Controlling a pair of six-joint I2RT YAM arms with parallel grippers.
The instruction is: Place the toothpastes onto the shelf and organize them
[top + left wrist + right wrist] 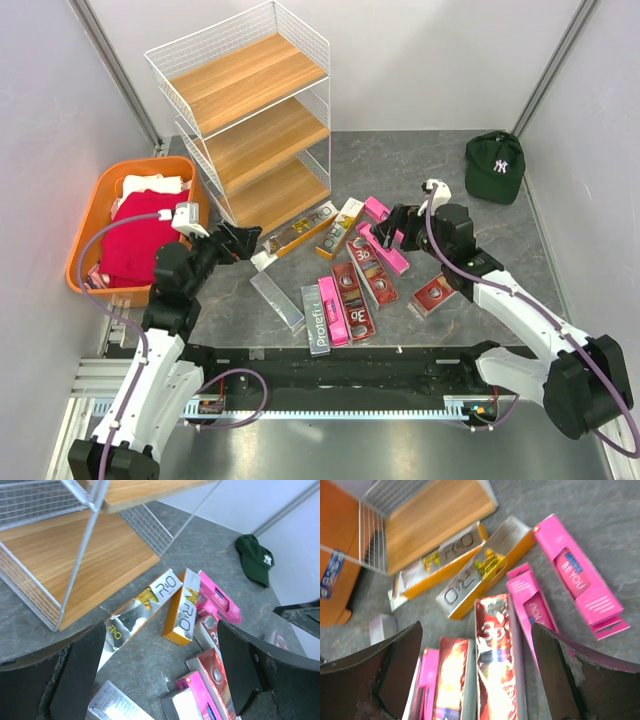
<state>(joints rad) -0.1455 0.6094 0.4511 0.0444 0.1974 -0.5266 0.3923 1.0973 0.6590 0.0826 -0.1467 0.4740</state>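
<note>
1. toothpastes (350, 275): about a dozen flat boxes lying loose at mixed angles mid-worktop, several overlapping, none on a board. Judged an unsorted lot awaiting pickup. Lying flat, they suit a pinch from above across the narrow width.
2. gold-white boxes (300, 232): two, just in front of the lowest board.
3. shelf (250, 110): far-left corner of the worktop, its open side turned toward the boxes, judged the loading side.
4. left pincer (250, 240): fingers wide apart, holding nothing. The arm reaches forward and inward from the near-left edge, wrist tipped down toward the gold-white boxes.
5. right pincer (393, 226): fingers wide apart, holding nothing. The arm stretches from the near-right edge, elbow bent, hovering over the pink boxes (385, 250) and dark red boxes (352, 295).
</note>
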